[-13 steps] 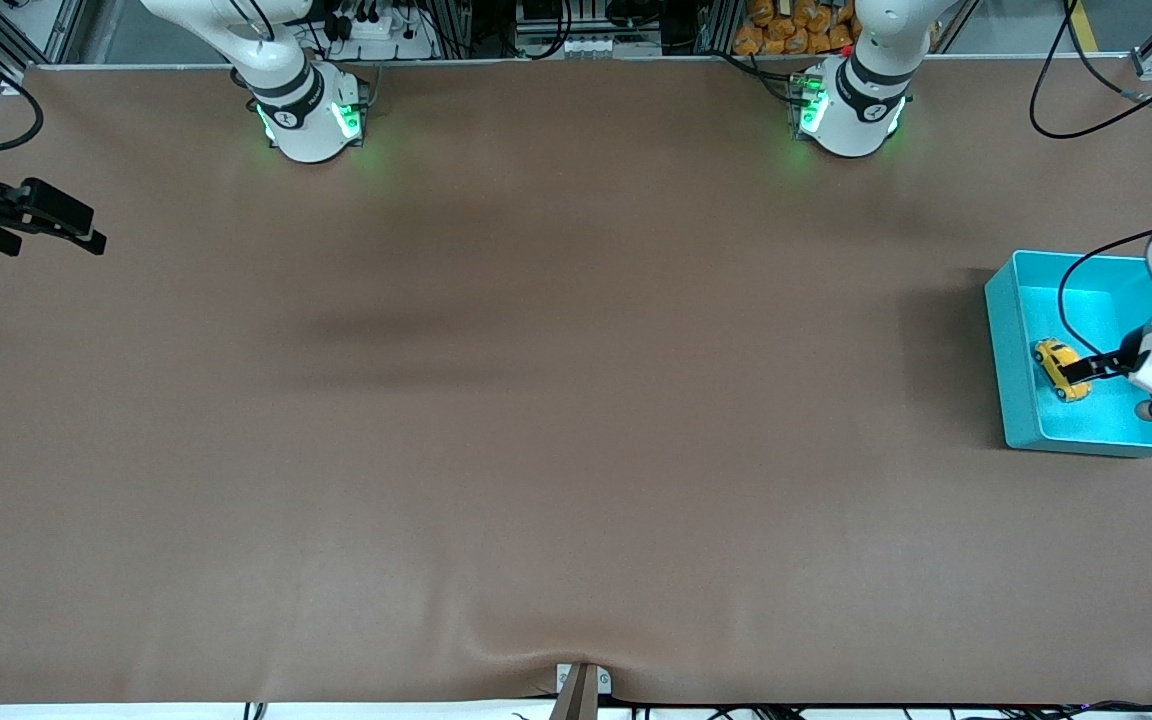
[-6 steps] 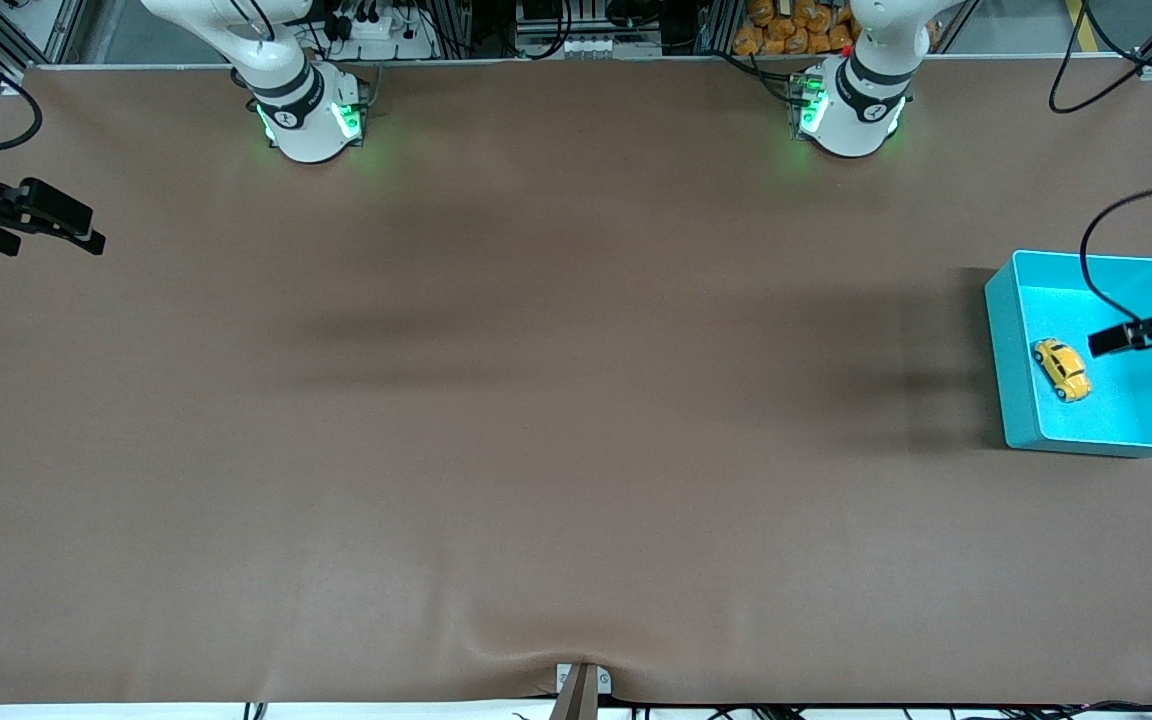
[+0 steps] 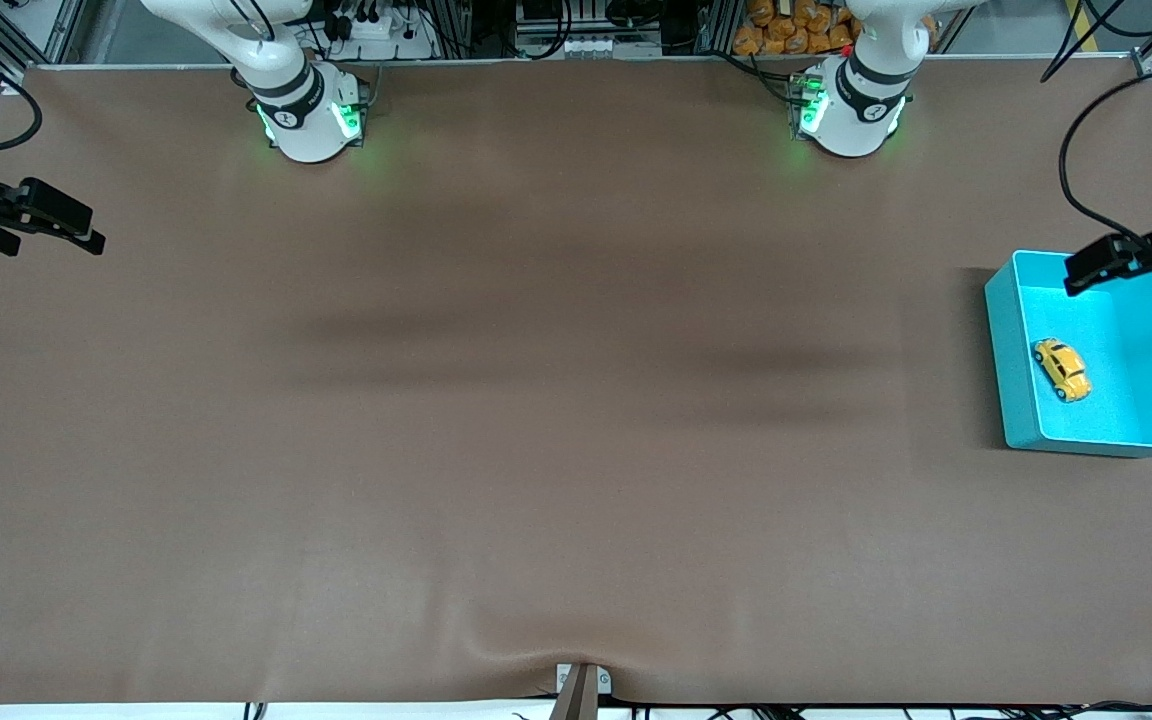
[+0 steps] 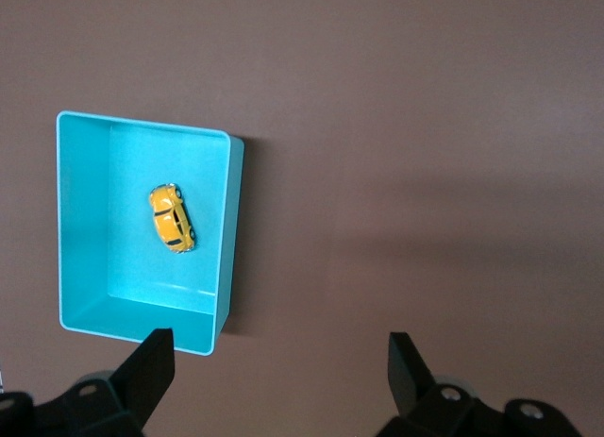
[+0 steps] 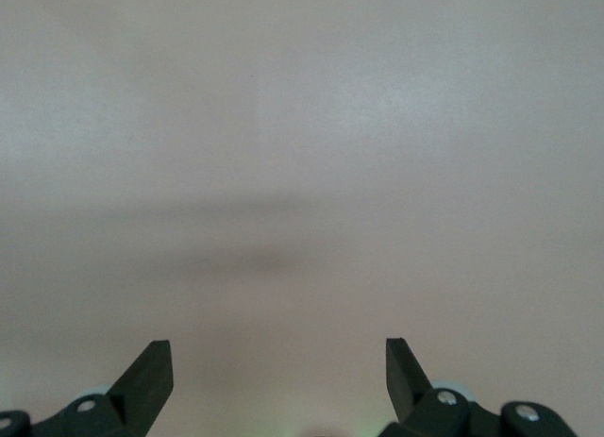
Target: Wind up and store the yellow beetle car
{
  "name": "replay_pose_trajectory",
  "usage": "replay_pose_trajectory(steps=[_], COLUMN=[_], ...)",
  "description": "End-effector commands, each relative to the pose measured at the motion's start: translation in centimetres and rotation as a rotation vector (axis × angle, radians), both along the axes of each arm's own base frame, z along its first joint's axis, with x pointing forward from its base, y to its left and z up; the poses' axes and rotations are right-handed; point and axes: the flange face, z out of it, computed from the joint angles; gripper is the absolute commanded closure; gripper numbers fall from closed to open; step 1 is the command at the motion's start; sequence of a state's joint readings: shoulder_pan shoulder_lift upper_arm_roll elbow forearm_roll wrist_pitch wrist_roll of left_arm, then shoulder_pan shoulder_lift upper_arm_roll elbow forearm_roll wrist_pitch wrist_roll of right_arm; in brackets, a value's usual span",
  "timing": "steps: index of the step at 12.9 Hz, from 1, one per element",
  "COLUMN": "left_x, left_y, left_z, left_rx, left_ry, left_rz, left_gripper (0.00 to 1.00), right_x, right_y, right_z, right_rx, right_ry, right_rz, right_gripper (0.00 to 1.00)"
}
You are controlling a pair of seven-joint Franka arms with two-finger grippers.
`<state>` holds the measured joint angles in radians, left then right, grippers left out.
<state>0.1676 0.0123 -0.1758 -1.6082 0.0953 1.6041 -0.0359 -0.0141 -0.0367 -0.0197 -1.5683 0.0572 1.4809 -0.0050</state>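
Yellow beetle car (image 4: 172,218) on wheels on floor of teal bin (image 4: 229,229), apart from walls, bin on brown tabletop (image 4: 425,154); left gripper (image 4: 279,366) up over tabletop just beside bin corner, fingers (image 4: 153,363) spread wide w/ nothing btwn them.

I see the beetle car (image 3: 1062,369) lying in the bin (image 3: 1021,420), which sits on the table (image 3: 536,400) at the left arm's end.
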Motion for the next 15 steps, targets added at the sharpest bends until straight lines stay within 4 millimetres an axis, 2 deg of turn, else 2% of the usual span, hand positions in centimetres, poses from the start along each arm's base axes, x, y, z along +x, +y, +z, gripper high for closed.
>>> replay_pose_trajectory(steps=[1, 3, 6, 8, 10, 15], left_x=[0.1, 0.2, -0.1, -0.9, -1.8, -2.5], left_y=[-2.7, -4.5, -5.4, -5.9, -6.9, -6.8], left_z=[0.9, 1.0, 1.5, 2.5, 2.8, 2.4], left_rx=[-0.018, -0.019, -0.061, -0.104, -0.099, -0.087], left_ry=[-0.016, -0.033, -0.039, -0.037, 0.0, 0.053], left_rz=[-0.042, -0.069, -0.094, -0.092, -0.112, -0.117], left_gripper=[0.0, 0.0, 0.0, 0.0, 0.0, 0.0], right_x=[0.0, 0.1, 0.1, 0.1, 0.1, 0.1], right_y=[0.0, 0.3, 0.4, 0.4, 0.3, 0.4], right_z=[0.4, 0.4, 0.4, 0.4, 0.4, 0.3], right_rx=[-0.015, -0.014, -0.014, -0.015, -0.015, -0.015], right_ry=[-0.003, -0.003, -0.005, -0.005, -0.005, -0.002], right_rz=[-0.016, -0.011, -0.01, -0.008, -0.011, -0.008], right_gripper=[0.0, 0.0, 0.0, 0.0, 0.0, 0.0])
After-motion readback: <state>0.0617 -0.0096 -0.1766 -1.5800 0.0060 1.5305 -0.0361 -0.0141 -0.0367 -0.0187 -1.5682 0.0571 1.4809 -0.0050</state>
